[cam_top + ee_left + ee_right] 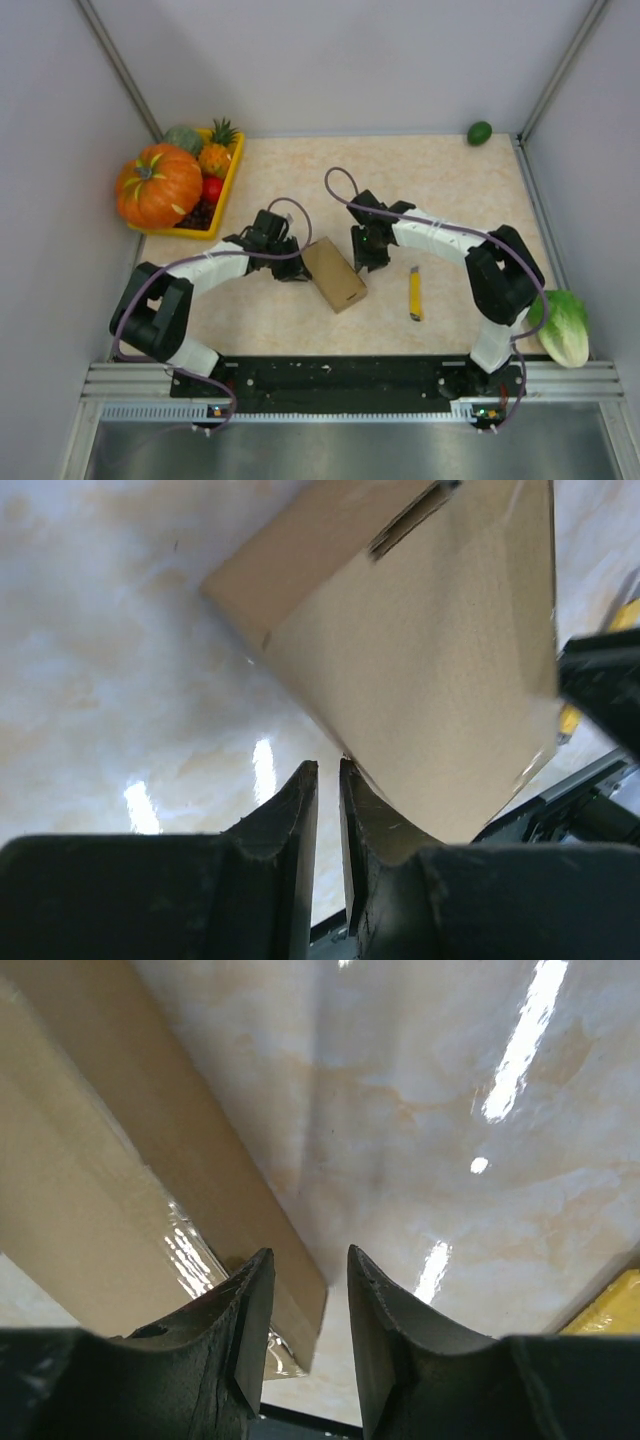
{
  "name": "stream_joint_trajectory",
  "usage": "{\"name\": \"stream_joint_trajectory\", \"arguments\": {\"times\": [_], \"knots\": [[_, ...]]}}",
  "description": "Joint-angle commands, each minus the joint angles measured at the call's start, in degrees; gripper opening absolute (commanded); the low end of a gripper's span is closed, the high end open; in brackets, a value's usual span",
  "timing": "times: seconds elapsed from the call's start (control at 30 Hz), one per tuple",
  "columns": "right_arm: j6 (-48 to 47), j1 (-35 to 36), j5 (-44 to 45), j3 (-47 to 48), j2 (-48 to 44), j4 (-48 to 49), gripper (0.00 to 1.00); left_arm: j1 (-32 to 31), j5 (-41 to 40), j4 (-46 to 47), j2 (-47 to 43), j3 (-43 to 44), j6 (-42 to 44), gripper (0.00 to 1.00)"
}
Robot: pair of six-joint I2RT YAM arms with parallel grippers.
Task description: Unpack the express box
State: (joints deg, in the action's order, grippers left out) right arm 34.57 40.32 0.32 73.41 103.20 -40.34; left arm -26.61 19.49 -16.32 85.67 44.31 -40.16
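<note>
Left end effector [328, 768], fingers almost together on nothing, sits just beside the small brown cardboard express box [334, 273], which lies diagonally mid-worktop [450, 185]; right end effector [310, 1255], slightly parted and empty, flanks its opposite long side.

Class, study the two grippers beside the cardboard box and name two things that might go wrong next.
1. The left gripper is almost closed at a corner of the box, gripping nothing; pushing may slide the box.
2. The right gripper is beside the box, not on it; the knife lies nearby and may get knocked.
</note>
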Motion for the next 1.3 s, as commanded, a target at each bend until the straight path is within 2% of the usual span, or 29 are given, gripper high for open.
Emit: {"name": "stream_joint_trajectory", "arguments": {"times": [0.0,0.13,0.27,0.4,0.53,0.6,0.73,0.93,1.27], "knots": [[1.4,1.4,-5.2,-2.9,-5.2,1.8,0.36,1.3,-1.3,1.7,3.0,6.7,1.8,0.19],[2.3,2.5,-4.8,-5.9,-7.1,3.9,0.36,2.7,-0.2,1.3,4.9,8.8,2.4,0.19],[3.4,2.4,-0.5,-6.4,-9.1,3.5,0.37,3.1,-1.1,-0.5,4.6,8.9,3.6,0.19],[4.6,2.2,7.2,-7.0,-14.3,1.1,0.44,3.3,-3.8,-3.0,1.7,7.7,4.9,0.21],[5.0,0.3,12.7,-10.0,-20.7,-1.1,0.54,3.5,-6.0,-5.7,-3.0,6.9,6.3,0.29],[5.0,-0.5,15.0,-11.9,-22.5,-2.1,0.59,3.5,-6.3,-7.1,-6.1,7.0,7.3,0.37],[4.5,-1.7,16.8,-17.8,-25.1,-3.1,0.64,3.5,-6.1,-8.9,-10.5,7.7,9.1,0.43],[6.1,-1.7,16.2,-23.8,-26.3,-3.2,0.65,3.4,-4.3,-10.0,-14.9,10.1,11.5,0.53],[6.4,-1.7,16.6,-27.7,-24.5,-0.8,0.62,3.5,-2.5,-10.5,-15.9,11.9,12.4,0.57]]}}
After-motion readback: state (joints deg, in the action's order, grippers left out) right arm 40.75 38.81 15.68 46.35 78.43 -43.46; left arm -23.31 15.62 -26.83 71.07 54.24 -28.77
